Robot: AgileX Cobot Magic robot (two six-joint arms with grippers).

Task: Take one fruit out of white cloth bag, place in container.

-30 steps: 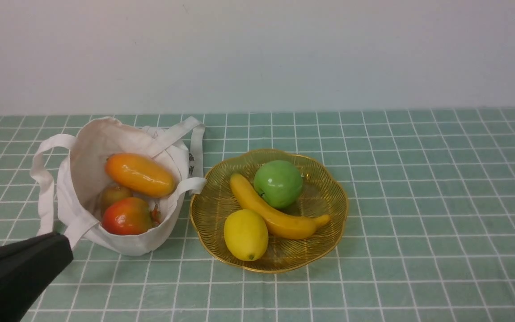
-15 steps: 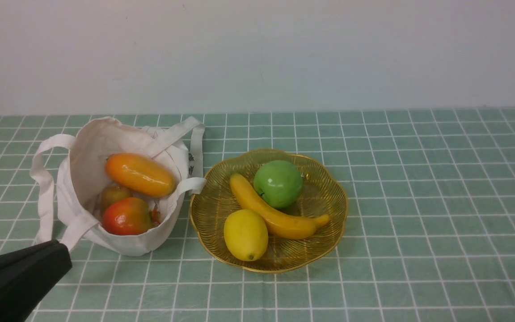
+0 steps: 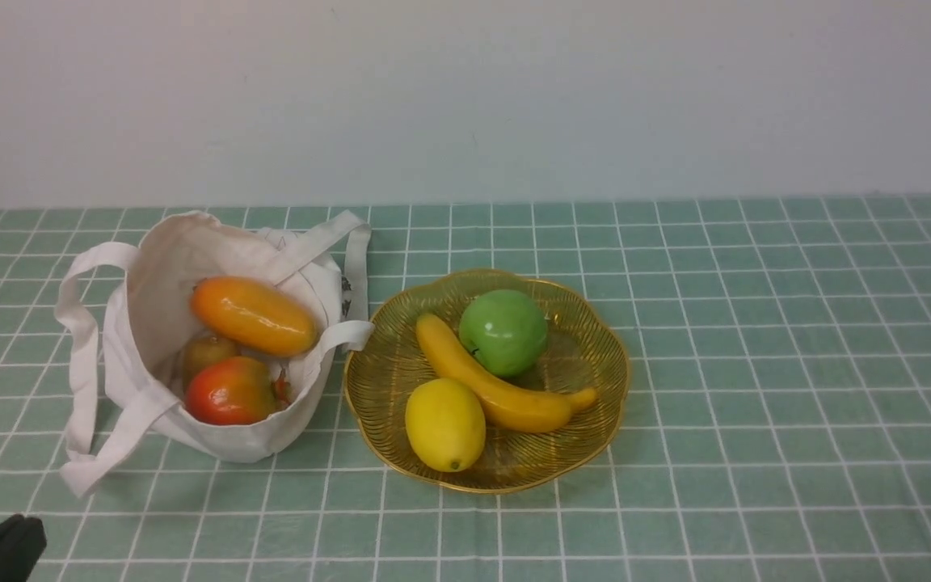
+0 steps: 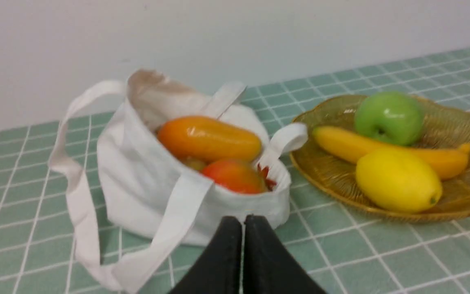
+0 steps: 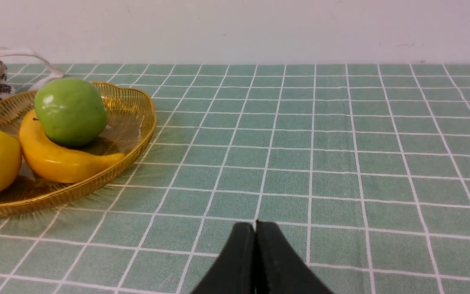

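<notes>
The banana (image 3: 498, 380) lies in the amber bowl (image 3: 595, 404), between a green apple (image 3: 503, 331) and a lemon (image 3: 444, 423). The white cloth bag (image 3: 150, 275) stands open left of the bowl, with an orange oval fruit (image 3: 252, 315) and a red-orange fruit (image 3: 229, 391) inside. My left gripper (image 3: 17, 533) sits low at the front left corner, shut and empty, well short of the bag. In the left wrist view the left gripper (image 4: 243, 220) points at the bag (image 4: 137, 171), its jaws pressed together. My right gripper (image 5: 255, 225) is shut over bare cloth, right of the bowl (image 5: 137, 122).
A green checked tablecloth (image 3: 756, 364) covers the table up to a pale wall (image 3: 514, 97). The bag's strap (image 3: 82, 404) trails on the cloth toward the front left. A small brownish fruit (image 3: 207, 351) sits deep in the bag.
My left gripper has drawn back toward the front left corner and down, away from the bag's strap, and now barely shows. The fruits, bag and bowl have not moved.
</notes>
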